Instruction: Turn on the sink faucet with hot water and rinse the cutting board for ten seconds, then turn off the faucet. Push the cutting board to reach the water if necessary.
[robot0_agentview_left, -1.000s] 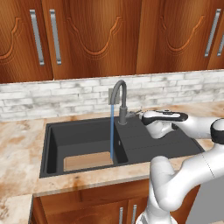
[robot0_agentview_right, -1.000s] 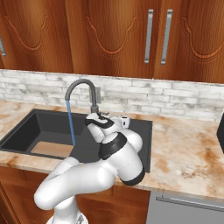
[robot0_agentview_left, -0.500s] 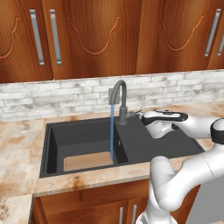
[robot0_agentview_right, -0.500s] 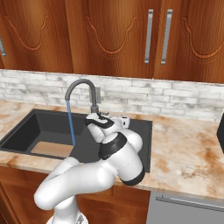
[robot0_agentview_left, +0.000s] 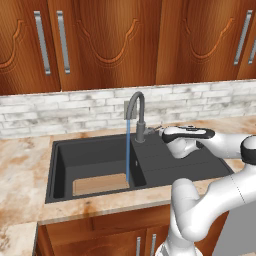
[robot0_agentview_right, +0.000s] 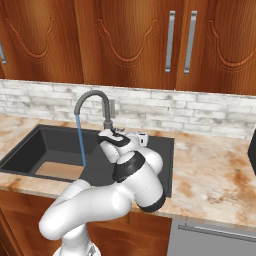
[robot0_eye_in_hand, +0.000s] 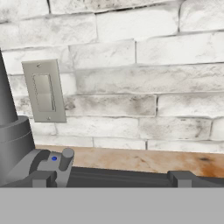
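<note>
A: Left base view first. We saw the water (robot0_agentview_left: 128, 150) falling as a thin blue line from the spout of the sink faucet (robot0_agentview_left: 136, 114) onto the right end of the cutting board (robot0_agentview_left: 100, 184), which lay flat on the floor of the sink (robot0_agentview_left: 65, 165), against the front wall of the basin. The hand (robot0_agentview_left: 162, 131) hung just beside the faucet's base, over the drainboard.

B: We judged the board stiff, light and likely slick while wet. Flat on the basin floor it offers little to pinch, so we would push on its free edge to slide it, not lift it.

A: Right base view. The stream met the board's right end again, so we thought no push was needed. The hand (robot0_agentview_right: 119, 134) sat right by the foot of the faucet, partly masked by the arm. We could not tell whether its tips were spread or pressed together.

B: And the lever?

A: Hand view. The faucet's column stood at the left edge, with the small lever (robot0_eye_in_hand: 65, 158) poking from its base, a blue dot beside it. Behind were the brick wall (robot0_eye_in_hand: 144, 83), a switch plate (robot0_eye_in_hand: 43, 90) and a strip of bench (robot0_eye_in_hand: 144, 158). The two dark fingertips (robot0_eye_in_hand: 39, 178) stood wide apart at the bottom, the lever near the left one, nothing visibly pinched.

B: The lever looked rigid, small and smooth, so we would nudge its tip sideways.
</note>
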